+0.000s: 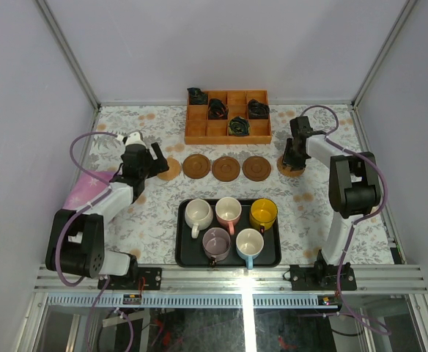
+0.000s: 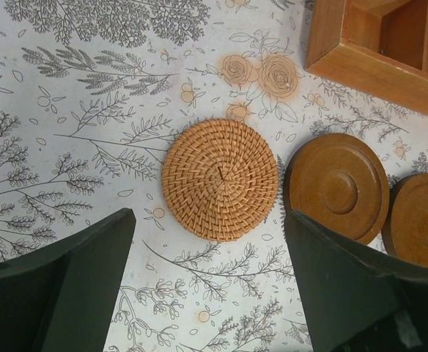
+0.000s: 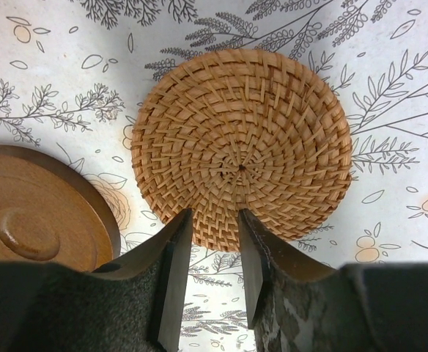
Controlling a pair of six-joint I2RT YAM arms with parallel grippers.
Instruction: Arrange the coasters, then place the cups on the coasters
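Observation:
Five coasters lie in a row below the box: a woven coaster (image 1: 170, 169) at the left, three brown wooden coasters (image 1: 196, 166) (image 1: 226, 168) (image 1: 256, 168), and a second woven coaster (image 1: 292, 169) at the right. My left gripper (image 1: 145, 162) (image 2: 208, 220) stands wide open just short of the left woven coaster (image 2: 220, 179), holding nothing. My right gripper (image 1: 293, 155) (image 3: 214, 220) has its fingers a narrow gap apart over the near edge of the right woven coaster (image 3: 242, 147), which lies flat. Five cups sit on the tray: cream (image 1: 198, 214), pink (image 1: 229, 211), yellow (image 1: 263, 214), mauve (image 1: 215, 242), light blue (image 1: 249, 243).
The black tray (image 1: 182, 246) sits at the near middle of the table. An orange wooden box (image 1: 229, 132) with square cells and small dark objects stands behind the coaster row. Wooden coasters (image 2: 336, 187) (image 3: 31, 220) lie close beside both woven ones.

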